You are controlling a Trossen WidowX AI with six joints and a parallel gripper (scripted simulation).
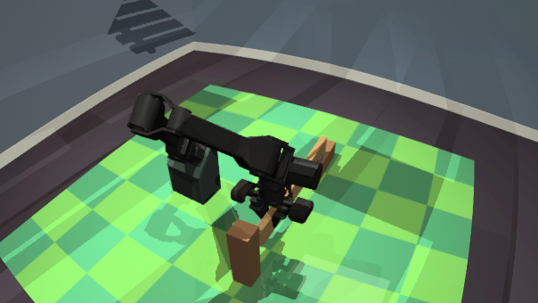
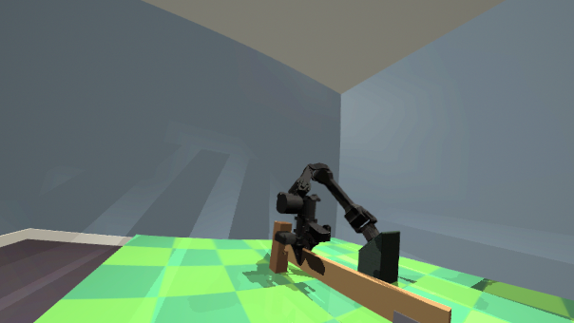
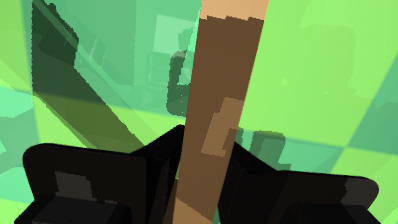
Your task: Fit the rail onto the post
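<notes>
The long wooden rail (image 1: 265, 232) (image 2: 371, 290) (image 3: 220, 65) is held on edge, its near end raised off the table beside the upper part of the wooden post (image 1: 243, 256) (image 2: 279, 247). It looks roughly level. Any small gap between rail end and post cannot be made out, and the pegs and holes are hidden. My gripper (image 1: 275, 218) (image 2: 299, 257) (image 3: 197, 133) points down and is shut on the rail, a short way from the post. The rail's far end lies at the footboard block (image 1: 330, 153); the grey bracket (image 2: 405, 317) shows partly in the exterior view.
The dark arm base (image 1: 194, 176) (image 2: 380, 256) stands on the chequered mat (image 1: 111, 178) (image 2: 190, 280) to one side of the rail. The arm reaches over the rail and covers its middle in the top view. Shadows cross the mat.
</notes>
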